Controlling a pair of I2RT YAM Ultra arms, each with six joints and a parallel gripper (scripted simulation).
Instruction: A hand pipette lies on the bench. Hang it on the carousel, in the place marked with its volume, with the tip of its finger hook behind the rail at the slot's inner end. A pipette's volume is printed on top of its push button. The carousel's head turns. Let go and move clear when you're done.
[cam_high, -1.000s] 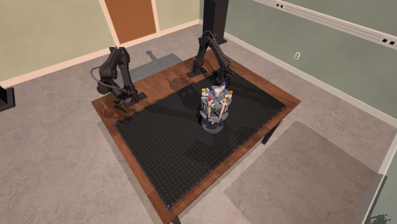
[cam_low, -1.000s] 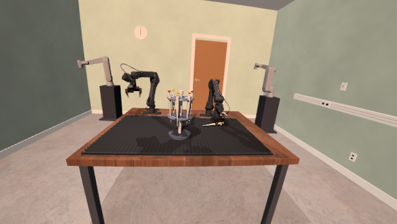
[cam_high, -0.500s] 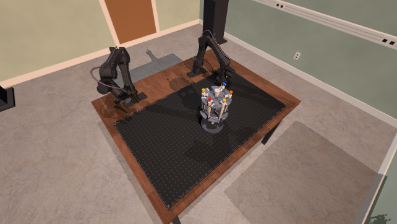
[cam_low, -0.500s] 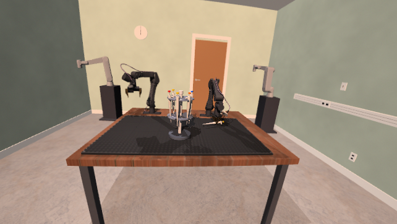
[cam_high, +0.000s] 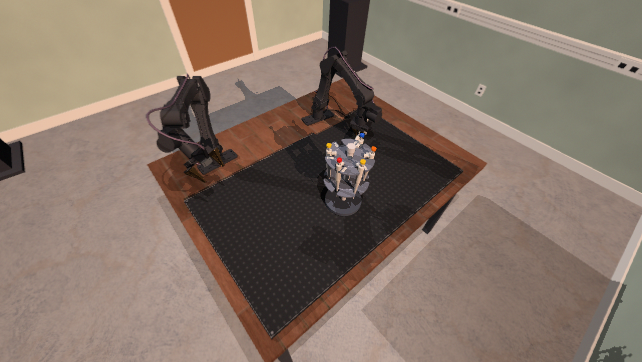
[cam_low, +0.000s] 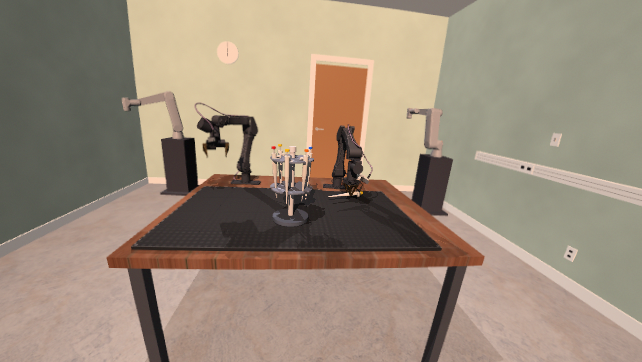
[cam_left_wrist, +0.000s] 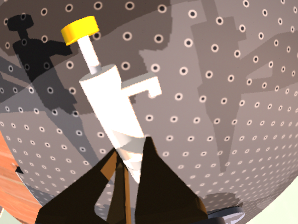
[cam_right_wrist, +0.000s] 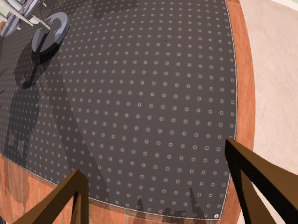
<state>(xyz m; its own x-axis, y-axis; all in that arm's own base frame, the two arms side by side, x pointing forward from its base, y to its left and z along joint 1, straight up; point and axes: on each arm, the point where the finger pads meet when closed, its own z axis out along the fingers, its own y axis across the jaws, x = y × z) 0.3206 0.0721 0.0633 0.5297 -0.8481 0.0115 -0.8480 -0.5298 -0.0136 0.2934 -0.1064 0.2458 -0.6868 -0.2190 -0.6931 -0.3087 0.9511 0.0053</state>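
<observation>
Exterior view: two black arms, one carousel (cam_high: 343, 206) (cam_low: 290, 219) (cam_right_wrist: 59, 30) upright on the dark perforated mat (cam_high: 280, 250) (cam_low: 185, 230) (cam_left_wrist: 185, 130) (cam_right_wrist: 150, 100). Five pipettes hang on it; buttons: two yellow, one each red, orange, blue. A sixth, the loose pipette (cam_low: 341, 195) (cam_left_wrist: 112, 102), yellow button, one finger hook, is off the carousel, clenched low on its body by the left gripper's (cam_high: 359, 132) (cam_low: 354, 192) (cam_left_wrist: 133, 145) two fingers. Right gripper (cam_high: 213, 173) (cam_low: 216, 156) (cam_right_wrist: 153, 157): two fingers, spread wide, nothing between. Volume print unreadable.
</observation>
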